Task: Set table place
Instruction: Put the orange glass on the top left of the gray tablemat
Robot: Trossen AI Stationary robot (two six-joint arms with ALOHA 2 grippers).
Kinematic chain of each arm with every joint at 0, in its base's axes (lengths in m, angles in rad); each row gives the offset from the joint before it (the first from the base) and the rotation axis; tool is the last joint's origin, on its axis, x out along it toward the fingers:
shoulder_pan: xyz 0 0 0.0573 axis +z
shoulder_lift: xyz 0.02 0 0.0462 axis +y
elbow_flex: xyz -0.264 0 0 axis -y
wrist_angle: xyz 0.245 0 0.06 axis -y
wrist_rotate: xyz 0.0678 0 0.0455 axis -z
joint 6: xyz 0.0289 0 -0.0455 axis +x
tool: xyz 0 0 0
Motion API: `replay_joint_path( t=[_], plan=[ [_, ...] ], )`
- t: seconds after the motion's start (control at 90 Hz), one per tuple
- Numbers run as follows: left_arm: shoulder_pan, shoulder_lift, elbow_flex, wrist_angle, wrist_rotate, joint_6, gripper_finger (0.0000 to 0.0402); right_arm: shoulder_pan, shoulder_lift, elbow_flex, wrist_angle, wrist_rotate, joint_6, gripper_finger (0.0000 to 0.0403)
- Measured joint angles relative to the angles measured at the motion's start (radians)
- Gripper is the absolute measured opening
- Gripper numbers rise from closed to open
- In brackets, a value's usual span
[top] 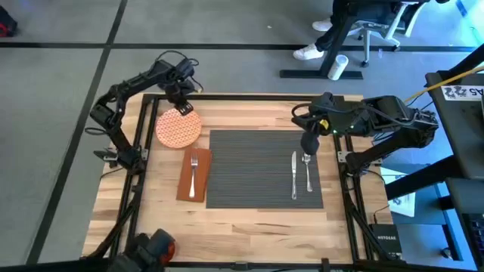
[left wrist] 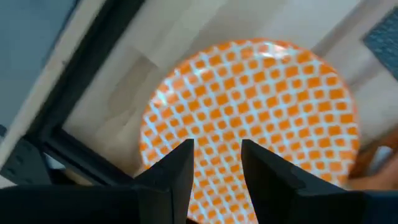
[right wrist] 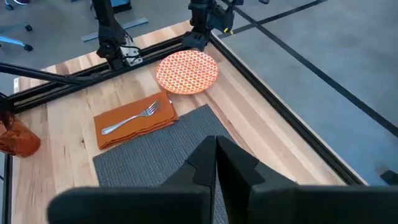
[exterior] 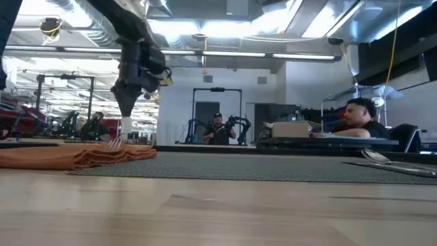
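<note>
A: How is the table place laid out?

B: A dark grey ribbed placemat (top: 265,168) is seen lying flat on the middle of the light-wood table (top: 249,223). A knife (top: 294,175) and a spoon (top: 308,171) are laid side by side on the mat's right part. Just beside the mat's left edge, a brown napkin (top: 192,175) is spread on the wood, and a fork (top: 193,171) is laid along it.

A: And the plate?

B: The round orange-patterned plate (top: 179,128) is found off the mat, on the bare wood near the table's far left corner, just beyond the napkin's far end. An orange cup (right wrist: 13,138) is shown by the right wrist view, well apart from the plate, near the table's front left corner.

A: Where are the grippers?

B: The left gripper (top: 183,107) is held at the plate's far rim. In the left wrist view its fingers (left wrist: 173,171) are spread apart over the checked surface, and nothing is gripped between them. The right gripper (top: 309,143) is poised above the far ends of the knife and spoon. In the right wrist view its jaws are pressed together, with nothing between them.

A: Is anything seen beyond the table?

B: People (exterior: 362,117) are visible in the room behind it.
</note>
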Motion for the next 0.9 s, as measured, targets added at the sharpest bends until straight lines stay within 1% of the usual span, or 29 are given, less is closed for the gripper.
replay_joint_path(
  t=[0.144,0.333,0.644,0.756,0.9],
  plan=[
    [-0.087,-0.048,0.001,-0.027,0.0,-0.012,0.0118,0.0,0.0,0.0,0.0,0.0,-0.02,0.0],
    [-0.219,-0.13,0.001,-0.073,0.0,-0.102,0.0118,0.0,0.0,0.0,0.001,0.0,-0.035,0.0],
    [-0.475,-0.277,0.002,-0.184,0.002,-0.232,0.0118,0.0,0.0,0.0,0.017,-0.001,-0.102,0.0],
    [-0.571,-0.321,0.002,-0.228,0.001,-0.269,0.0118,0.0,0.0,0.0,0.041,-0.028,-0.127,0.0],
    [-0.699,-0.365,0.002,-0.252,0.003,-0.343,0.0118,0.0,0.0,0.0,0.052,-0.035,-0.151,0.0]
  ],
)
